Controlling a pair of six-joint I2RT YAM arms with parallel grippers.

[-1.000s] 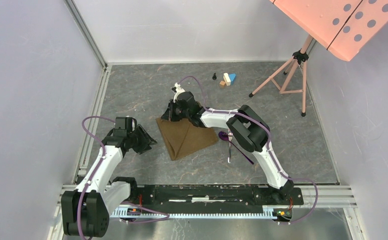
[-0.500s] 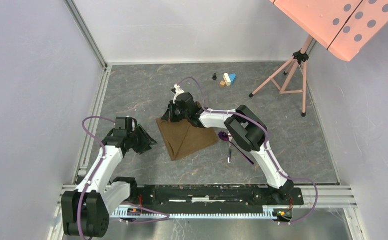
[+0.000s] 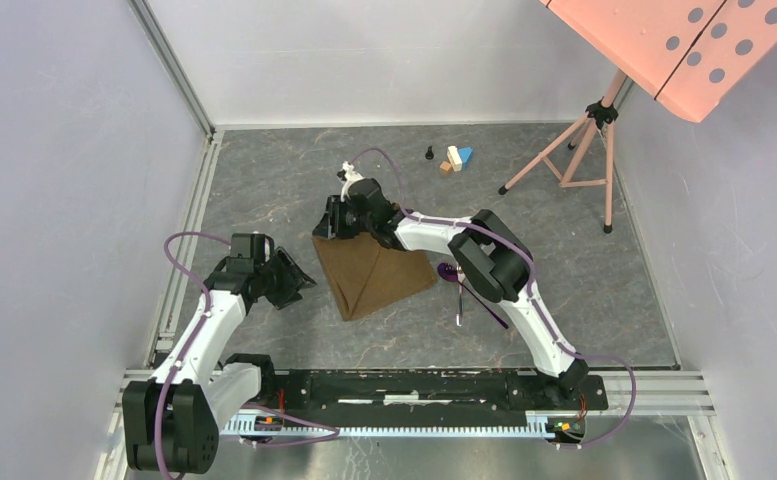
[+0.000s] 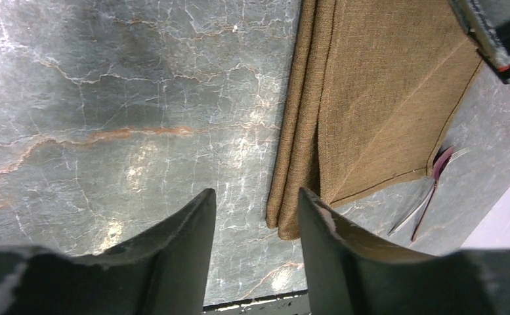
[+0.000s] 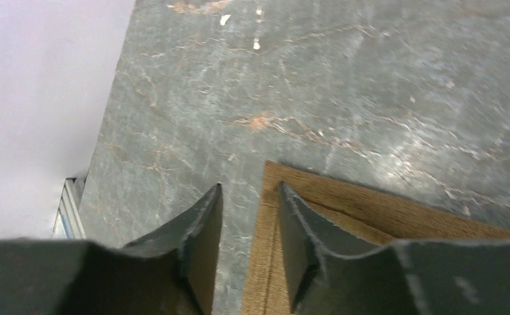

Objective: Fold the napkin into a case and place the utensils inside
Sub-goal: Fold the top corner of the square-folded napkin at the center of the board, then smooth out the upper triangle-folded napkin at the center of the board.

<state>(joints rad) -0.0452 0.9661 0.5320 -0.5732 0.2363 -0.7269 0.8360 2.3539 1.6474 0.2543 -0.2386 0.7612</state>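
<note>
Grey marbled tabletop (image 3: pixel 264 190), lilac walls (image 3: pixel 64 150); folded brown napkin (image 3: pixel 369 272) mid-table; left fingers (image 4: pixel 173 249) apart, right fingers (image 5: pixel 304 249) apart.

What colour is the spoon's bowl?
Purple. The spoon's bowl shows best in the top external view.

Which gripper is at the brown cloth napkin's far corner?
The right gripper, open astride the brown cloth napkin's corner; the left gripper hangs beside its folded side.

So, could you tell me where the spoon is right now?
The spoon lies right of centre in the top view, on the table just right of the napkin, beside the fork.
</note>
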